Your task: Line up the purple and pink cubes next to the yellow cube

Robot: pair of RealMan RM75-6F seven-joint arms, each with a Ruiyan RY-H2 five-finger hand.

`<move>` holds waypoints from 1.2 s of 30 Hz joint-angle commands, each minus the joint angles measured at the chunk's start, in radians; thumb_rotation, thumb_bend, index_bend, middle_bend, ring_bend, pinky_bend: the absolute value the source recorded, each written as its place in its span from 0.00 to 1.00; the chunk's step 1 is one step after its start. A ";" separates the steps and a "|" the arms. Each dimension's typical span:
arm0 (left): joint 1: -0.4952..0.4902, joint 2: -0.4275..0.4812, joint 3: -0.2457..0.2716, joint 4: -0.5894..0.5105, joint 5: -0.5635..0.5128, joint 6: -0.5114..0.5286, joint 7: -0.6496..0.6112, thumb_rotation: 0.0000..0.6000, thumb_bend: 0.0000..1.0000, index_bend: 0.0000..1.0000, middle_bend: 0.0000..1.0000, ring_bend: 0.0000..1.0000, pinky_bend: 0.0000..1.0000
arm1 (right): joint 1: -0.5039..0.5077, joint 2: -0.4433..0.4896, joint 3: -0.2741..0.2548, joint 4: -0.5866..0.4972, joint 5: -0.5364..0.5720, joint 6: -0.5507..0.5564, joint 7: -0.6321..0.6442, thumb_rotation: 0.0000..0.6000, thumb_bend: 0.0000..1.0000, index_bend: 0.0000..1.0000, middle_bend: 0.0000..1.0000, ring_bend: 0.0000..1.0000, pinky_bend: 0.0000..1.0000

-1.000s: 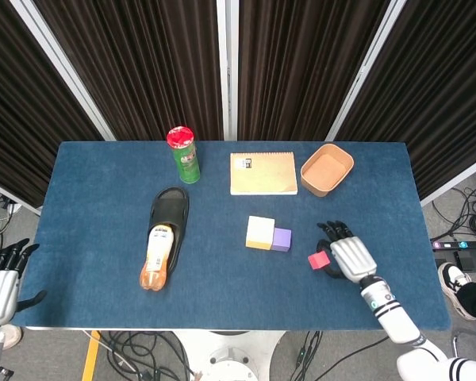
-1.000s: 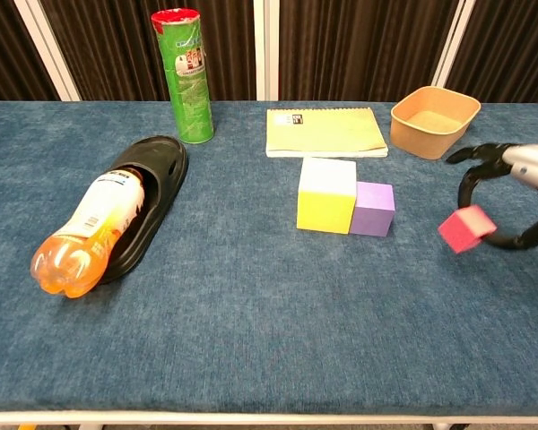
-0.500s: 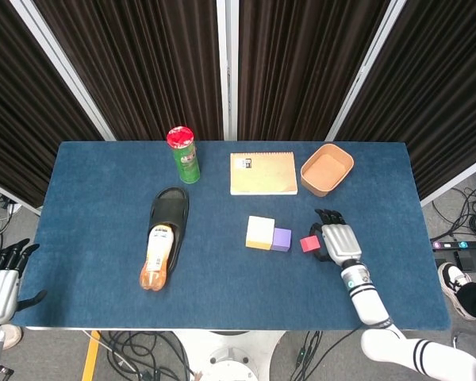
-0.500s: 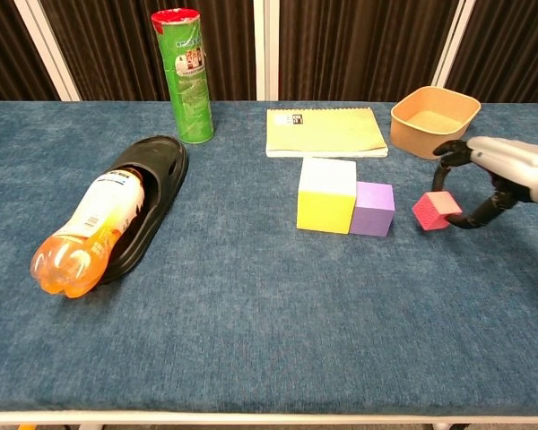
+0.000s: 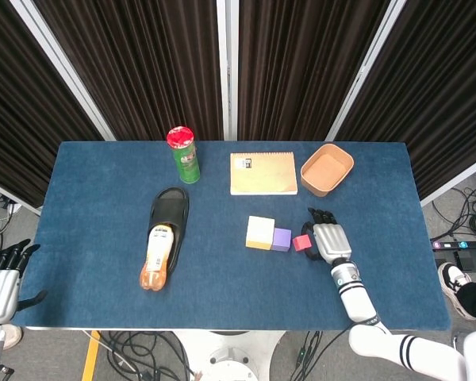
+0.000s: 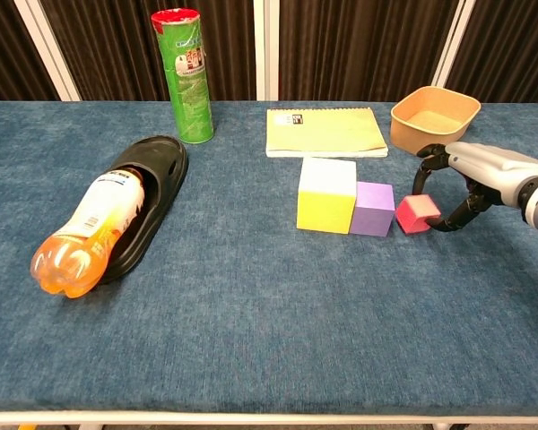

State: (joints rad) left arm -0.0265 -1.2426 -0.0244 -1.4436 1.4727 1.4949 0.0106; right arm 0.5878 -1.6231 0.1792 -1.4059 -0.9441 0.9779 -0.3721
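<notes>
The yellow cube [image 5: 260, 232] [image 6: 326, 195] stands mid-table with the smaller purple cube [image 5: 282, 239] [image 6: 374, 209] touching its right side. The pink cube [image 5: 302, 243] [image 6: 417, 214] sits just right of the purple one, down at the cloth, being released by my right hand [image 5: 327, 240] [image 6: 466, 177] as it opens. Whether pink touches purple is hard to tell; the gap is tiny. My left hand [image 5: 1, 279] hangs off the table's left front corner, fingers spread, holding nothing.
A black slipper [image 5: 169, 216] with an orange bottle [image 6: 88, 233] lying on it is at the left. A green can [image 6: 184, 76], a notebook [image 6: 325, 132] and a tan bowl [image 6: 433, 120] stand along the back of the blue table [image 6: 251, 313].
My right hand carried the pink cube leftward and down, from well right of the row to right beside the purple cube. The left hand stayed still.
</notes>
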 commanded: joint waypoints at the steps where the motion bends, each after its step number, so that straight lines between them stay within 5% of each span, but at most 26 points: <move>1: 0.000 -0.001 0.000 0.001 0.000 0.001 -0.002 1.00 0.03 0.22 0.22 0.15 0.16 | 0.001 0.000 -0.003 -0.002 -0.001 -0.001 0.001 1.00 0.16 0.27 0.02 0.00 0.00; 7: 0.005 -0.001 0.002 0.002 0.000 0.004 -0.005 1.00 0.03 0.22 0.22 0.15 0.16 | -0.003 0.029 -0.009 -0.032 -0.020 -0.005 0.020 1.00 0.13 0.16 0.00 0.00 0.00; 15: 0.007 0.005 0.004 -0.008 0.000 0.007 0.007 1.00 0.03 0.22 0.22 0.15 0.16 | 0.009 0.098 0.003 -0.016 -0.021 -0.025 0.022 1.00 0.12 0.14 0.00 0.00 0.00; 26: 0.008 0.015 0.005 -0.036 -0.003 0.007 0.034 1.00 0.03 0.22 0.22 0.15 0.16 | 0.072 0.027 0.008 0.131 -0.045 -0.101 0.052 1.00 0.10 0.13 0.00 0.00 0.00; 36: 0.011 0.015 0.005 -0.035 -0.006 0.006 0.033 1.00 0.03 0.22 0.22 0.15 0.16 | 0.081 0.014 -0.004 0.138 -0.050 -0.117 0.055 1.00 0.10 0.13 0.00 0.00 0.00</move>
State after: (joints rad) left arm -0.0158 -1.2275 -0.0191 -1.4788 1.4667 1.5011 0.0434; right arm 0.6682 -1.6089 0.1756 -1.2673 -0.9942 0.8615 -0.3163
